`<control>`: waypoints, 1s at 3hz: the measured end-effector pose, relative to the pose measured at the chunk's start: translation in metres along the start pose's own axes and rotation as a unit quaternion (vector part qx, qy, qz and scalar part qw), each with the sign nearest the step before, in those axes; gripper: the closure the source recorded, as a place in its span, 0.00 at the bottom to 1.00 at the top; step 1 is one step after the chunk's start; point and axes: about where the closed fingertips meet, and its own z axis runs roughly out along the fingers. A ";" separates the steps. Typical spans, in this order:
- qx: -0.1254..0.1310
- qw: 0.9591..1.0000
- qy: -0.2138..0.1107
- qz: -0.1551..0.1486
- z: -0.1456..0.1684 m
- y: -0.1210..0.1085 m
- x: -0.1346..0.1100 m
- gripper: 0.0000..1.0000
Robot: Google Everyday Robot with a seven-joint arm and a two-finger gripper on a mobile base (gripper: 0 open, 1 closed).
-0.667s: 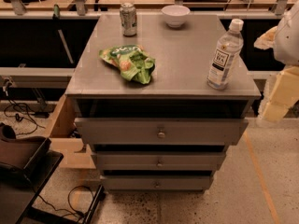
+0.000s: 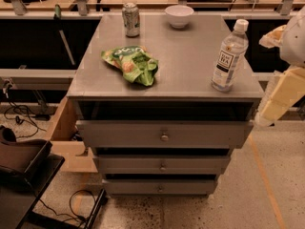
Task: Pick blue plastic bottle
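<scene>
The blue plastic bottle (image 2: 230, 56) stands upright near the right front corner of the grey cabinet top (image 2: 190, 61). It is clear, with a white cap, a white label with dark lettering and a bluish base. My gripper (image 2: 282, 95) is at the right edge of the view, beside the cabinet. It is to the right of the bottle, well above the level of the top, and not touching the bottle.
A metal drink can (image 2: 130, 19) stands at the back left of the top. A white bowl (image 2: 179, 15) is at the back centre and a green snack bag (image 2: 131, 63) lies left of the middle. Below are three drawers (image 2: 164, 136). Cables and a dark chair (image 2: 19, 156) are on the floor at left.
</scene>
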 end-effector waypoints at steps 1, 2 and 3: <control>0.060 0.988 -0.135 0.055 0.008 -0.044 0.023 0.00; 0.088 0.959 -0.247 0.103 0.025 -0.086 0.031 0.00; 0.082 0.922 -0.347 0.150 0.040 -0.107 0.027 0.00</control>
